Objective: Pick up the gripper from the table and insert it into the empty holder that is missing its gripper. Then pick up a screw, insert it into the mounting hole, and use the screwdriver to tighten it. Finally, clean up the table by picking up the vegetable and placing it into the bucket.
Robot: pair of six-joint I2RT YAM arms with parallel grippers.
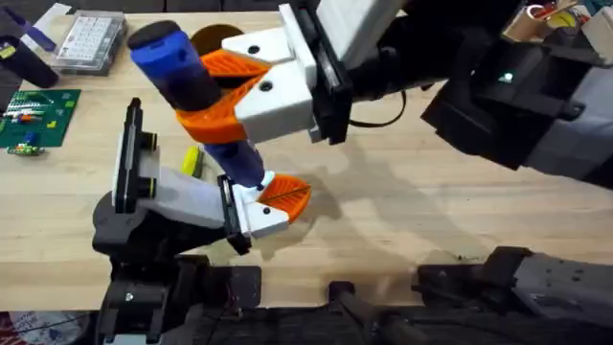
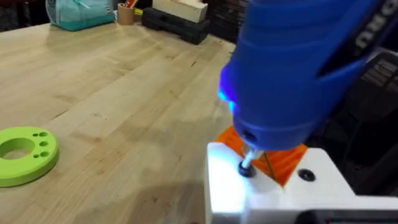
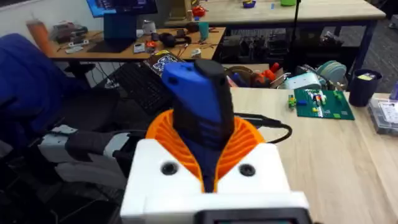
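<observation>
Overhead: the right gripper (image 1: 225, 91), white blocks with orange ribbed pads, is clamping the screwdriver (image 1: 187, 91) around its blue handle and tilting it so the narrow lower end is meeting the white end block of the holder (image 1: 206, 199). The small orange leaf-shaped gripper (image 1: 285, 195) is already sitting in that block. A yellow item (image 1: 192, 160) is lying on the table (image 1: 450, 206) just behind the holder; the bucket (image 1: 215, 38) is showing behind the screwdriver.

Left wrist: the screwdriver's bit is resting on a screw (image 2: 246, 167) seated in the holder's white block (image 2: 230, 186), with the orange fingertip (image 2: 283, 163) just beside it. A green ring (image 2: 25, 154) is lying well apart on the wood. The left gripper is closed.

Right wrist: the orange pads (image 3: 249, 144) are pressing on both sides of the blue handle (image 3: 202, 112).

Step in hand, by judgement: tightening the screw. Next is calling for keeping the bit squarely seated while turning, then releasing the tool and clearing the vegetable into the bucket.
</observation>
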